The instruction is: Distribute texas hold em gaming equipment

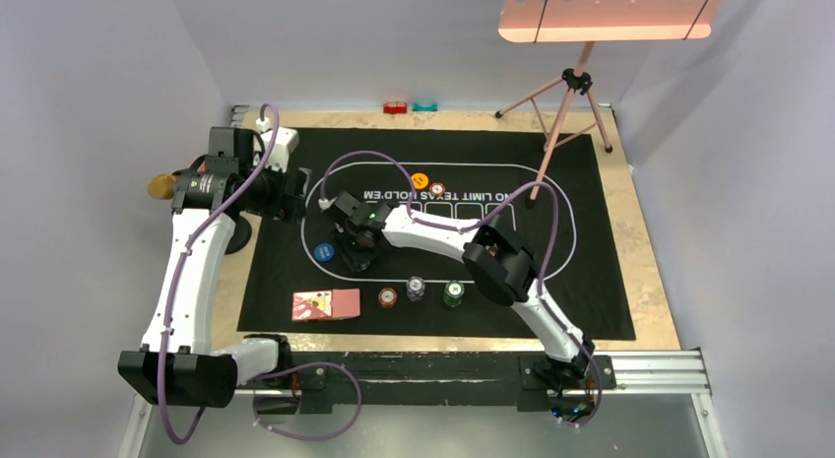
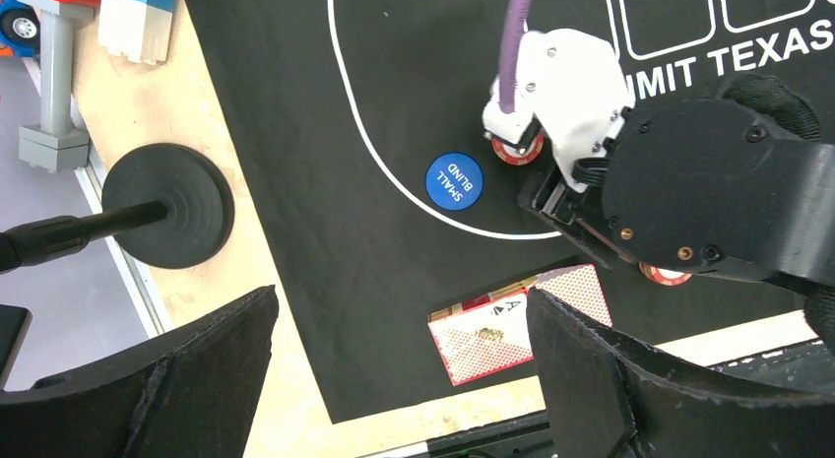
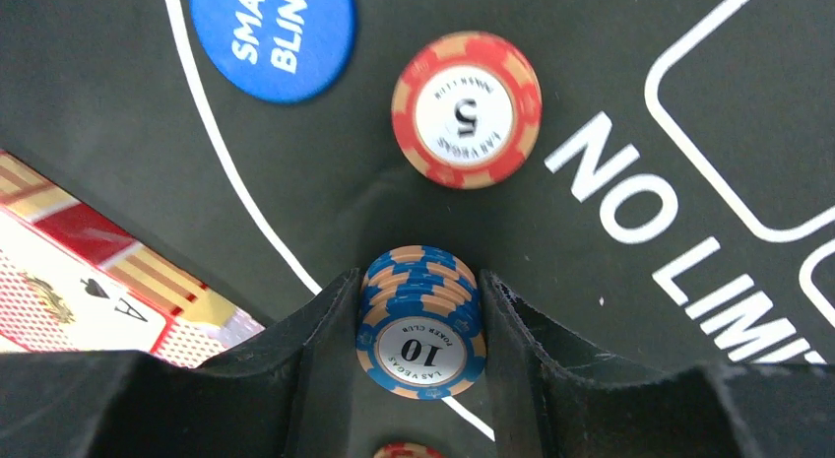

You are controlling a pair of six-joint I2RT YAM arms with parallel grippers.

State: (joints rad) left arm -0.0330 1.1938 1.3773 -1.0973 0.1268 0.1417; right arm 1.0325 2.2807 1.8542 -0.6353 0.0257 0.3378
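My right gripper is shut on a short stack of blue "10" poker chips, over the white oval line of the black mat. A red "5" chip and the blue "small blind" disc lie just beyond it. The pink-red-backed cards lie near the mat's front left. Red-brown, grey-white and green chip stacks stand in a row to their right. An orange disc lies farther back. My left gripper is open and empty, high above the mat's left edge.
A microphone stand base sits off the mat's left edge, with the gold microphone head beside my left arm. Toy bricks lie at the back edge. A pink tripod stands at the back right.
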